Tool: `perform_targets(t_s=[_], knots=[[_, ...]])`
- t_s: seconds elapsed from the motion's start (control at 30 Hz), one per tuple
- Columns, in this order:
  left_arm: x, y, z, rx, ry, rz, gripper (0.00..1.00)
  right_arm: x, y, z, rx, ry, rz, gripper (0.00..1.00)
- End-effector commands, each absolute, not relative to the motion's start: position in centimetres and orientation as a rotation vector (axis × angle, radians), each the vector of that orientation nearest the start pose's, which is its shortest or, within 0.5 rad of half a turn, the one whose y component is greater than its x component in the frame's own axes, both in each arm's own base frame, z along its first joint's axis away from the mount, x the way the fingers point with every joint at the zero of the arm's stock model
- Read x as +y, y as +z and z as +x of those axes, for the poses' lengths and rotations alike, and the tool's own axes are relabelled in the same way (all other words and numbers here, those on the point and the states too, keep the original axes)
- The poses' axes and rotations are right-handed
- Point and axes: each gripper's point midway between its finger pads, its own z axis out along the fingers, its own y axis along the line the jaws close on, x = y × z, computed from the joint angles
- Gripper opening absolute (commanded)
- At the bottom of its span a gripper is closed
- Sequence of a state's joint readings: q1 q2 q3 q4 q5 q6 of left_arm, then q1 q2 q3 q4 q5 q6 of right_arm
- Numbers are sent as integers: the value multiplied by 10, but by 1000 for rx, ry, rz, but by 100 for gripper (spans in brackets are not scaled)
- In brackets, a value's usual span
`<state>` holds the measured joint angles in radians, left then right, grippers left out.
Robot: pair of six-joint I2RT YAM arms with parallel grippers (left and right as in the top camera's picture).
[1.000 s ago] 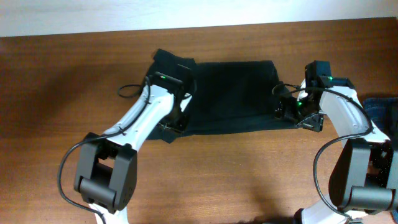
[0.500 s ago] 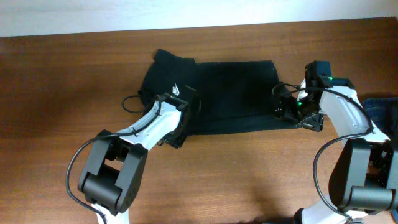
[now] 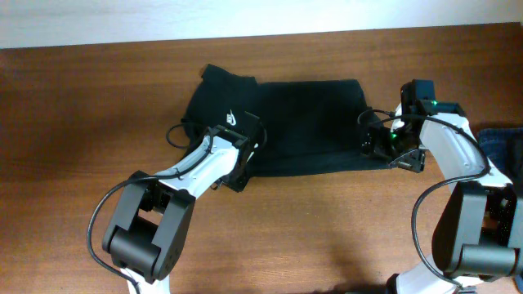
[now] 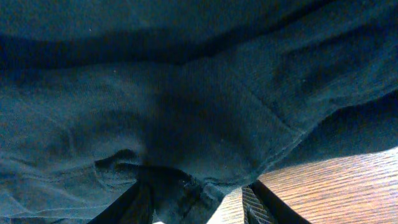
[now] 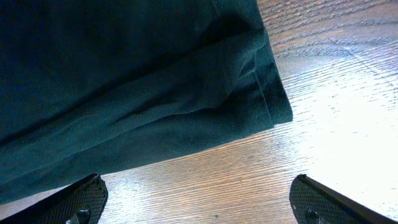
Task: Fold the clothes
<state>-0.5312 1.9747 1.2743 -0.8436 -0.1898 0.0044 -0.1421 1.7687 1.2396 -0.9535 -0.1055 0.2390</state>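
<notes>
The clothes are a black T-shirt (image 3: 302,122) lying folded on the far middle of the wooden table (image 3: 82,122), with a small white logo (image 3: 231,118) on its left part. My left gripper (image 3: 243,157) sits low at the shirt's front left edge. In the left wrist view its fingers (image 4: 258,205) stand partly apart around a bunched fold of the T-shirt (image 4: 186,112), and bare wood shows between the cloth and the right finger. My right gripper (image 3: 369,143) is at the shirt's right end, open wide (image 5: 202,205) over bare wood beside a hem corner (image 5: 186,93).
A blue denim garment (image 3: 500,143) lies at the table's right edge behind the right arm. A pale wall strip runs along the far edge of the table. Both arm bases stand at the front of the table.
My left arm has lowered toward the table, uncovering the shirt's left part and its logo; its gripper now sits at the front left edge. The right arm has not moved.
</notes>
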Motion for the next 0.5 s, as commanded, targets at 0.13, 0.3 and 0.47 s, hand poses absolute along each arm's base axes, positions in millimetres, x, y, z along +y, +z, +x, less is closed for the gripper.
perform_targets(t_s=[0.13,0.3,0.47], knots=[[-144,-4,318,2955,343,847,27,-29,54,333,3009,149,565,99],[-145,8,322,2958,355,849,14,-29,54,333,3009,149,565,99],[-150,23,331,2939,350,846,7,-29,54,333,3009,149,565,98]])
